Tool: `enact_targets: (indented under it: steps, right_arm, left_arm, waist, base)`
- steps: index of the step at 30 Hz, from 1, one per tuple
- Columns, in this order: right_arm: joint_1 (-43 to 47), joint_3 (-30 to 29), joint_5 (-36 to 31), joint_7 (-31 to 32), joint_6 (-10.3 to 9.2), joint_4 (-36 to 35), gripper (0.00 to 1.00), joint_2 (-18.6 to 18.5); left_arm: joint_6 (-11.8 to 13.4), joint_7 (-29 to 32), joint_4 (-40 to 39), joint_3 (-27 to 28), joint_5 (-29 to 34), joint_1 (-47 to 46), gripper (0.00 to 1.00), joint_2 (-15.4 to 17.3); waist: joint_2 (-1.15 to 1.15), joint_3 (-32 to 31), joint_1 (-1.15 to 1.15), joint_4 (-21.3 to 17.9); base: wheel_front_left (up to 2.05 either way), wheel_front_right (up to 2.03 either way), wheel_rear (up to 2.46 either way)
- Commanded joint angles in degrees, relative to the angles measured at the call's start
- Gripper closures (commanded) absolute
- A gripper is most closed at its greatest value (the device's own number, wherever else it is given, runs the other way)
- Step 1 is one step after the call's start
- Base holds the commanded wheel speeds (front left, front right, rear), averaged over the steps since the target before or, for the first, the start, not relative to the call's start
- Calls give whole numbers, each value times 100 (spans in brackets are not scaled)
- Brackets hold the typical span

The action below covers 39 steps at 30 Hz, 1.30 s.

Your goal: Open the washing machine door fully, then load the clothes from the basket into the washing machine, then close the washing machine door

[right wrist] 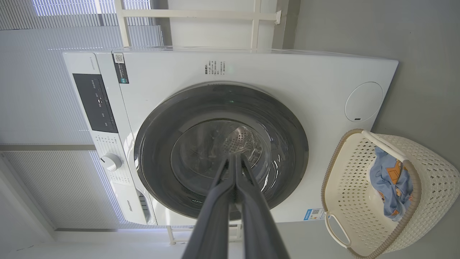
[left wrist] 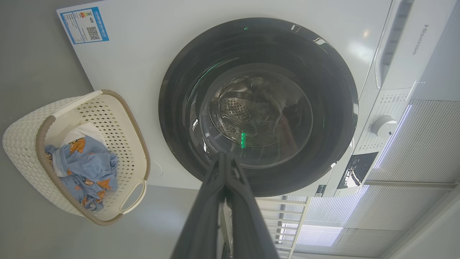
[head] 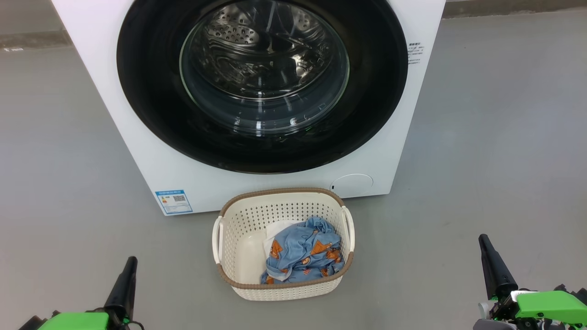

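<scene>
Washing machine (head: 183,183): door (head: 146,91) shut, drum seen through the glass. The top is cut off in the head view; control panel (right wrist: 94,102) and dial (right wrist: 110,162) are shown in the right wrist view.
Basket (head: 284,293): set on the floor (head: 481,137) just before the machine. Clothes (head: 302,252) lie inside, partly hidden by its wall in the wrist views.
Left gripper (head: 130,268), right gripper (head: 485,245): fingers pressed together, nothing held, well apart from the basket.
</scene>
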Motion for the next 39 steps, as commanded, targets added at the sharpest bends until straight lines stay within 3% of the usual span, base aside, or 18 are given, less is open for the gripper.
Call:
enact_targets:
  steps: [1, 18, 19, 29, 39]
  right_arm:
    - [-231, 158, 22, 42, -6, -140, 100, -72]
    - [-231, 158, 22, 42, -6, -140, 100, -72]
    - [0, 1, 0, 0, 0, 0, 0, 0]
    - [55, 63, -134, -116, 0, 148, 0, 31]
    - [-41, 128, -568, -288, -1, 47, 0, -11]
  left_arm:
    - [-41, 39, -97, 198, 86, -238, 100, 69]
    - [-41, 38, -97, 197, 84, -238, 100, 69]
    - [0, 0, 1, 0, 0, 0, 0, 0]
    - [1, -63, 108, -32, 54, 77, 0, -25]
    - [-3, -283, -41, -182, 312, 35, 0, 143]
  waist:
    - [0, 0, 0, 0]
    - [0, 0, 0, 0]
    - [0, 0, 0, 0]
    - [0, -5, 13, -5]
    - [0, 20, 1, -18]
  base:
    - [0, 0, 0]
    - [0, 0, 0]
    - [0, 0, 0]
    - [0, 0, 0]
    - [0, 0, 0]
